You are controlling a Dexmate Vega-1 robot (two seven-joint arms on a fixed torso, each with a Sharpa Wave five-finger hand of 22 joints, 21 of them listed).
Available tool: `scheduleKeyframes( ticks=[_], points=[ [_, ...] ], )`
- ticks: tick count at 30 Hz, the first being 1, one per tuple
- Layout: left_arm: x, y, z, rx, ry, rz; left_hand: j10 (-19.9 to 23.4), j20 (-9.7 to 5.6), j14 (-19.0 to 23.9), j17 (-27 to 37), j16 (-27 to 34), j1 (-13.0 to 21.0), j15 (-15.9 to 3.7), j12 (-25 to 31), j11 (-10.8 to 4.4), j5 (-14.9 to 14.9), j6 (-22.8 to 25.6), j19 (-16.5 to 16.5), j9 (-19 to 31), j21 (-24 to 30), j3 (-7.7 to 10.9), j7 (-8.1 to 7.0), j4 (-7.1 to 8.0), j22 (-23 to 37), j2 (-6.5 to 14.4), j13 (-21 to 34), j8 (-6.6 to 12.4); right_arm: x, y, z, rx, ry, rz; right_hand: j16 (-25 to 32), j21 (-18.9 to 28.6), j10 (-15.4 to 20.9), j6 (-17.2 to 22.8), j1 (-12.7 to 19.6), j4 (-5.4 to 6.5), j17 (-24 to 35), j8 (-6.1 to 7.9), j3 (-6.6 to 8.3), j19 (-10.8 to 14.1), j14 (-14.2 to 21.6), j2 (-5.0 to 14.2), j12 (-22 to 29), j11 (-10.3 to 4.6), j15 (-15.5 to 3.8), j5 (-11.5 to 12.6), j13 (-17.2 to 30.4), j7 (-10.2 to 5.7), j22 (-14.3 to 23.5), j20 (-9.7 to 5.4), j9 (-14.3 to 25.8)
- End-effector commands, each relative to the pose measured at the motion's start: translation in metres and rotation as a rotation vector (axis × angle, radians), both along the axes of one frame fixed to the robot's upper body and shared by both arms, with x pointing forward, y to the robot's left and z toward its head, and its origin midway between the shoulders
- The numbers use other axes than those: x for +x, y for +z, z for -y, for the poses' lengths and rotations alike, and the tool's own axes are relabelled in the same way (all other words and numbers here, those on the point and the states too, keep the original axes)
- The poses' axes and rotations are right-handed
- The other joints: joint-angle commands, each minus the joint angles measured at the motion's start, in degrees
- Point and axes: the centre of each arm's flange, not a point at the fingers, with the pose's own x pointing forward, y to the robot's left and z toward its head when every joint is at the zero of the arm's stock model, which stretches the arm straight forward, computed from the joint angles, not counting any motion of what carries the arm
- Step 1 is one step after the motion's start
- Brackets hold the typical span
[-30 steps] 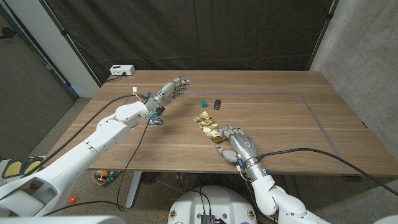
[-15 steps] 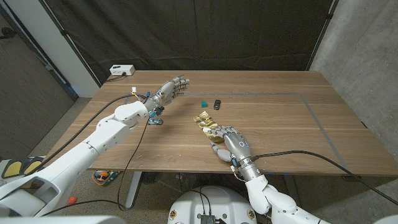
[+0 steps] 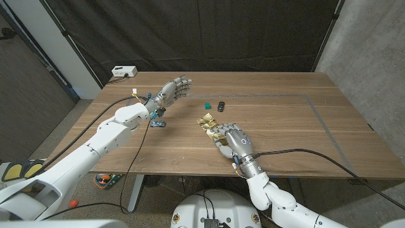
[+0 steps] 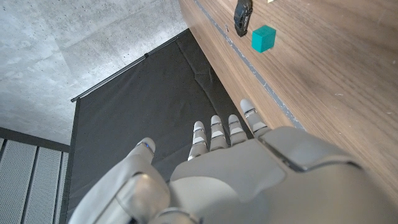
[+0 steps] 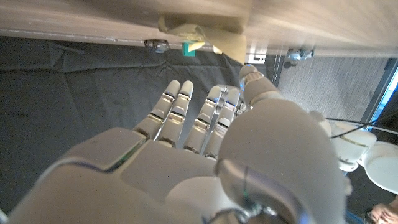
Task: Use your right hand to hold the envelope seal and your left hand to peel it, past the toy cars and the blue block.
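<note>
Fingers of the right hand reach over the near end of the gold envelope, spread, gripping nothing. Left hand hovers open, fingers apart, beyond the blue block and toy car.

Around the gold envelope the wooden surface lay bare from 3 through 6 o'clock, save for the right hand at its 5 o'clock, fingers at its near edge. At its 12 o'clock stood the blue block and, just beside that, a dark toy car, leaving a narrow bare strip before the envelope. At 9 o'clock a second toy car sat well apart. The left hand hung at 11 o'clock, fingers spread.
</note>
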Motion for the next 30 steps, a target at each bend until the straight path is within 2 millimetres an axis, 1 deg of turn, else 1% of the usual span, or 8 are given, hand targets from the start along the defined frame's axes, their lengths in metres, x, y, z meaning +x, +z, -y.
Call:
scheduleKeyframes(
  ticks=[1,4,8,12,15,17,20,30],
  points=[
    [0.002,-0.004,-0.011,-0.018,0.011,-0.011,0.36,0.44,0.47,0.06,0.01,-0.49,0.29,-0.16,0.01,-0.02,0.21,-5.21,0.26,-0.10,-0.26,-0.25,0.05,0.25,-0.04,0.19,-0.27,-0.023,0.044,0.017,-0.072,-0.033,-0.053,0.11,0.71,0.86,0.37,-4.73,3.03,1.23,-0.14,-1.01,-0.54,-0.61,1.30,0.22,0.79,-8.41,-0.73,0.19,0.88,0.31,0.19,0.22],
    [0.007,-0.004,-0.010,-0.025,-0.005,-0.016,0.45,0.41,0.52,0.07,0.01,-0.60,0.31,-0.16,-0.05,0.01,0.31,-5.14,0.27,-0.12,-0.35,-0.29,0.10,0.25,-0.06,0.20,-0.26,-0.036,0.058,0.023,-0.095,-0.042,-0.005,0.17,0.84,0.92,0.25,-6.76,3.97,1.53,-0.31,-1.94,-0.65,-0.70,1.07,0.19,1.06,-8.21,-0.93,0.19,0.98,0.31,0.24,0.23],
    [0.014,-0.004,-0.007,-0.027,-0.021,-0.024,0.44,0.58,0.49,0.07,-0.03,-0.72,0.40,-0.22,0.07,0.04,0.32,-5.15,0.27,-0.18,-0.44,-0.25,0.17,0.25,-0.07,0.20,-0.30,-0.046,0.073,0.029,-0.117,-0.037,0.009,0.00,0.91,0.67,-0.17,-8.29,4.32,1.60,-0.53,-2.93,-0.82,-0.95,-0.06,0.05,1.22,-8.06,-1.06,0.19,1.25,0.27,0.45,0.24],
    [0.020,-0.004,-0.007,-0.023,-0.024,-0.035,0.41,0.58,0.51,0.08,-0.05,-0.85,0.38,-0.28,0.11,0.08,0.31,-5.12,0.27,-0.23,-0.53,-0.22,0.24,0.26,-0.07,0.21,-0.33,-0.055,0.083,0.031,-0.114,0.006,0.013,0.05,0.98,0.75,0.30,-9.94,5.08,1.81,-0.41,-3.59,-0.95,-0.98,-0.12,0.08,1.50,-7.87,-1.14,0.23,1.69,0.26,0.63,0.26],
    [0.023,-0.003,-0.007,-0.028,-0.029,-0.036,0.40,0.56,0.51,0.08,-0.07,-0.92,0.40,-0.32,0.10,0.10,0.33,-5.11,0.27,-0.26,-0.58,-0.20,0.28,0.26,-0.07,0.21,-0.35,-0.060,0.087,0.029,-0.146,0.023,0.019,0.20,1.06,1.33,0.87,-11.10,5.48,1.92,-0.24,-4.18,-0.94,-0.60,-0.54,0.29,1.55,-7.87,-1.21,0.24,1.46,0.23,0.69,0.27],
    [0.024,-0.002,-0.008,-0.032,-0.033,-0.035,0.41,0.52,0.52,0.08,-0.08,-0.96,0.40,-0.33,0.04,0.12,0.33,-5.09,0.28,-0.27,-0.61,-0.18,0.30,0.26,-0.07,0.21,-0.36,-0.060,0.088,0.025,-0.179,0.031,0.011,0.20,1.17,1.88,1.14,-11.34,5.36,1.87,-0.16,-4.47,-0.73,-0.40,-1.10,0.49,1.47,-8.06,-1.19,0.24,1.28,0.20,0.82,0.28],
    [0.027,0.000,-0.008,-0.034,-0.043,-0.034,0.43,0.45,0.52,0.08,-0.10,-1.04,0.40,-0.36,0.04,0.15,0.36,-5.03,0.28,-0.30,-0.67,-0.10,0.34,0.26,-0.06,0.21,-0.38,-0.059,0.089,0.021,-0.232,0.028,-0.004,0.00,1.29,2.15,1.59,-10.44,4.40,1.65,0.00,-4.47,-0.47,-0.31,-2.02,0.54,0.77,-8.50,-0.91,0.23,0.91,0.13,0.61,0.30],
    [0.030,0.005,-0.008,-0.038,-0.065,-0.024,0.45,0.44,0.49,0.09,-0.18,-1.28,0.40,-0.49,0.18,0.26,0.41,-5.00,0.28,-0.44,-0.87,-0.08,0.44,0.26,-0.08,0.22,-0.44,-0.054,0.082,0.010,-0.308,0.014,-0.017,-0.38,1.38,1.96,1.30,-10.05,3.44,1.45,-0.18,-5.01,-0.29,-0.62,-3.78,0.38,0.00,-8.79,-0.37,0.22,0.24,0.01,0.27,0.31]
  ],
)
